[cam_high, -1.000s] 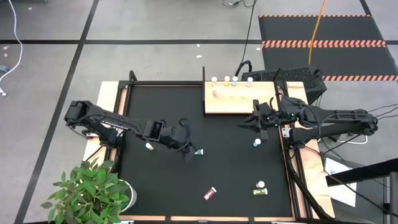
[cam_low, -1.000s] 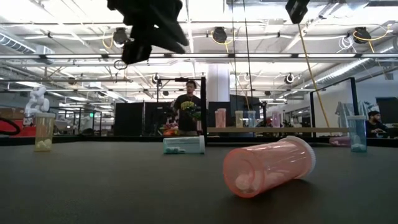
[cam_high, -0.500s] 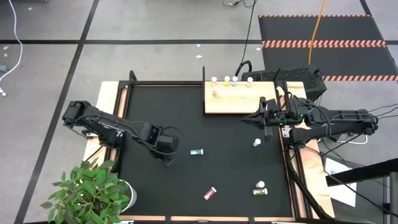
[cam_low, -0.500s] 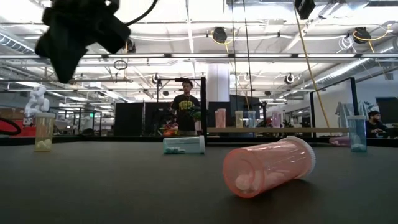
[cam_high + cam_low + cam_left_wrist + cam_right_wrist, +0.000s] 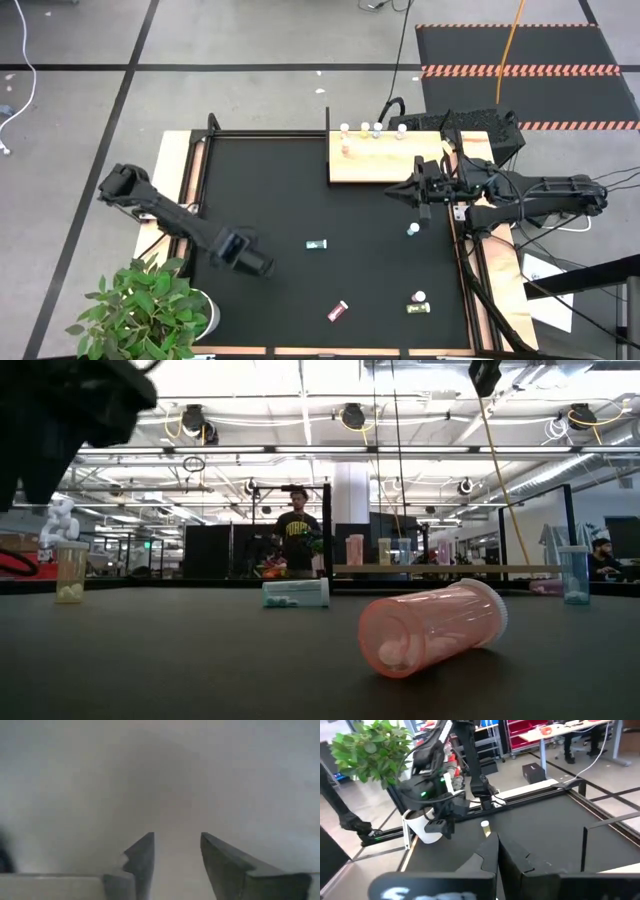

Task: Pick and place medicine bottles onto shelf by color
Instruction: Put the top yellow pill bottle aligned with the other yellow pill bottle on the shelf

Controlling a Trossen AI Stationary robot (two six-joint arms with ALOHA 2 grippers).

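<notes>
Left gripper (image 5: 262,267) parted and empty; teal bottle (image 5: 317,244) lying on its side just beyond it. Right gripper (image 5: 398,191) pinched closed, farther away.

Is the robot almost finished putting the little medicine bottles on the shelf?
Partly. About five white-capped bottles stand on the light wooden shelf board. Nothing is in hand: the left gripper is open and empty, and the right gripper by the shelf looks shut on nothing. At least four wait on the black mat: a teal bottle, a blue bottle, a pink bottle and a yellow-green bottle.
</notes>
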